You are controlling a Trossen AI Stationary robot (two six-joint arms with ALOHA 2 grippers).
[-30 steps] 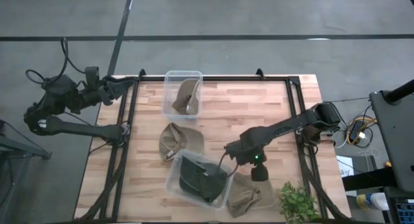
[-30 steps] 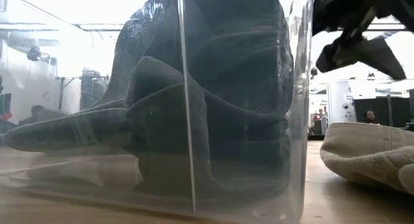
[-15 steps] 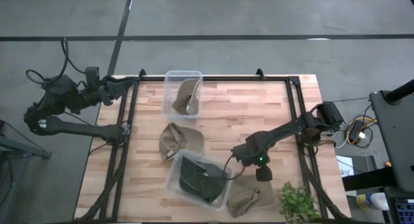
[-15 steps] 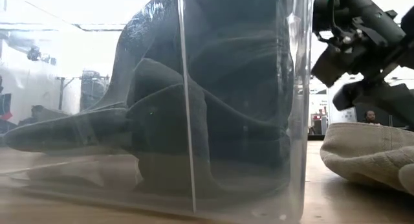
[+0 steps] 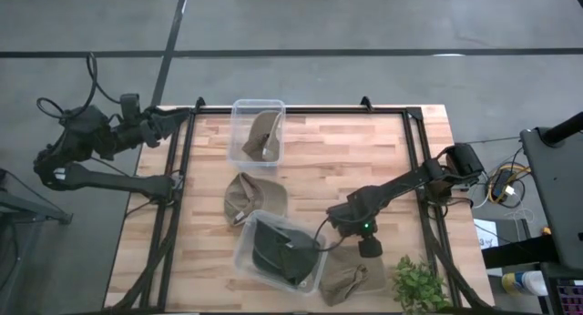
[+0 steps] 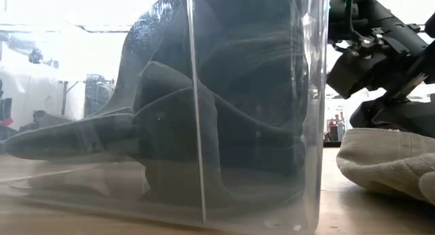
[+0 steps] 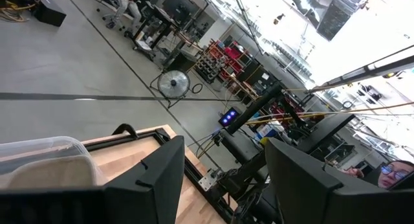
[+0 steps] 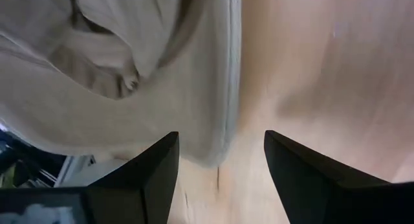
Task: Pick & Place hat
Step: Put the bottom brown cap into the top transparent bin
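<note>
High view, left to right. Left arm folded off the desk's (image 5: 364, 142) far-left corner, left gripper (image 5: 178, 116) with jaws apart and empty, aimed out into the room; parked clear of the work, apparently waiting.

Far clear bin (image 5: 257, 131) holds one tan hat, so bins look like the drop points. Loose khaki hat (image 5: 254, 196) lies crown-down on the bare wood between the two bins, not yet sorted.

Near clear bin (image 5: 281, 251) carries a dark hat (image 5: 283, 251); low view shows it bunched against the bin wall, filling it.

Beige hat (image 5: 344, 275) sits at the near edge, touching that bin's right side. Right gripper (image 5: 365, 242) is poised over it, jaws half open, gripping nothing. Right wrist view looks straight down past both fingers (image 8: 132, 179) at the hat's brim edge and bare desk: likely lining up to pinch the brim.

Green plant (image 5: 420, 284) at the near-right corner, close to the hat; a possible snag.
</note>
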